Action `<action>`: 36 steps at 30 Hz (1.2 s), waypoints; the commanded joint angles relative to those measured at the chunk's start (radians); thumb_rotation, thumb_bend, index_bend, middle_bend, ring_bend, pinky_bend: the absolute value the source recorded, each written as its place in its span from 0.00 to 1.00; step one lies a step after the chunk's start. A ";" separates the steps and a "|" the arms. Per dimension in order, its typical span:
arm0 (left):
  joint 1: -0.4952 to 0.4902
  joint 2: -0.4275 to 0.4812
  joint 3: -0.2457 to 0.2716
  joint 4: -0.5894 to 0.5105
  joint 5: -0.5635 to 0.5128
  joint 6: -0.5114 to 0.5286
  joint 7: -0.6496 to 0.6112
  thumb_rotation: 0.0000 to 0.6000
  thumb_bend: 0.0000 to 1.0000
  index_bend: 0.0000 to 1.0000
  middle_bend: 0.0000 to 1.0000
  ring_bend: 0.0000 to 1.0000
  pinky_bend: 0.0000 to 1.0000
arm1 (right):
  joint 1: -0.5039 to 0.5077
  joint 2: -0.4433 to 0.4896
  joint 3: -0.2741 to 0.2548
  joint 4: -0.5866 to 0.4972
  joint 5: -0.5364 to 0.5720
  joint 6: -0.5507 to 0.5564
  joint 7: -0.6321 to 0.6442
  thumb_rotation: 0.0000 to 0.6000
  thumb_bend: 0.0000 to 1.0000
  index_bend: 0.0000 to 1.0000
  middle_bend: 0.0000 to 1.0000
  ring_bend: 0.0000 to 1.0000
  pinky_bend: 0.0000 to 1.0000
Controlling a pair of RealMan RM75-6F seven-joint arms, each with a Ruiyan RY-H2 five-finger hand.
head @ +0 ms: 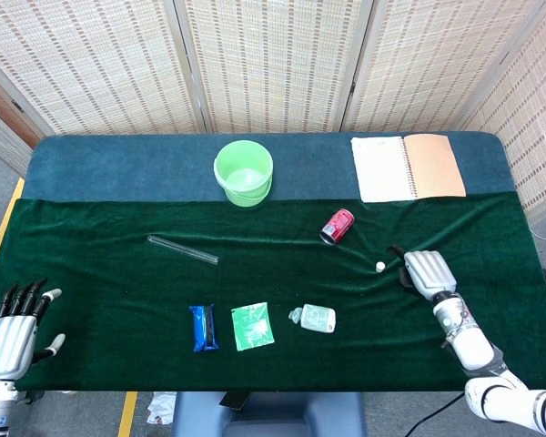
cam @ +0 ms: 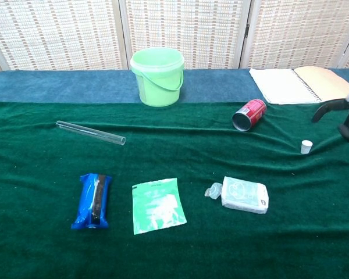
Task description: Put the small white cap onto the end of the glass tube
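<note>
Nearest you, at the lower left corner of the head view, your left robot hand is hovering above the worktop's left side with its fingers spread, gripping nothing. Along the front of the green cloth a blue snack packet, a green sachet and a white tissue pack are lying in a row, left to right, each apart from its neighbour.

At the lower right of the head view, your right robot hand is hovering above the cloth, released, fingers apart and empty. The small white cap is sitting upright on the cloth just to the left of that hand, not touching it; in the chest view the cap is lying below and to the left of the dark fingertips at the right edge.

Further back, left of centre, the glass tube is lying flat and slanted on the cloth, well apart from the cap. A red can is lying on its side right of centre, up and left of the cap.

Towards the top of the frame, on the blue strip, a light green bucket is standing upright, and an open spiral notebook is lying to its right.
</note>
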 commanded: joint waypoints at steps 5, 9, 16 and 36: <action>0.000 -0.001 0.004 -0.004 -0.001 -0.004 0.005 1.00 0.28 0.25 0.13 0.12 0.00 | 0.003 0.036 0.016 -0.033 0.015 0.006 -0.029 1.00 0.18 0.23 0.92 1.00 0.99; 0.002 0.003 0.003 -0.009 -0.001 -0.002 0.007 1.00 0.28 0.25 0.12 0.12 0.00 | 0.016 0.029 0.010 -0.025 0.001 -0.016 -0.036 1.00 0.18 0.23 0.93 1.00 1.00; 0.006 0.007 0.006 -0.016 0.001 0.002 0.010 1.00 0.28 0.25 0.12 0.12 0.00 | 0.048 -0.017 0.007 0.065 -0.004 -0.057 -0.060 1.00 0.26 0.38 0.95 1.00 1.00; 0.007 0.006 0.008 -0.021 -0.007 -0.006 0.022 1.00 0.28 0.25 0.12 0.12 0.00 | 0.121 -0.130 0.016 0.224 0.076 -0.174 -0.085 1.00 0.40 0.41 0.96 1.00 1.00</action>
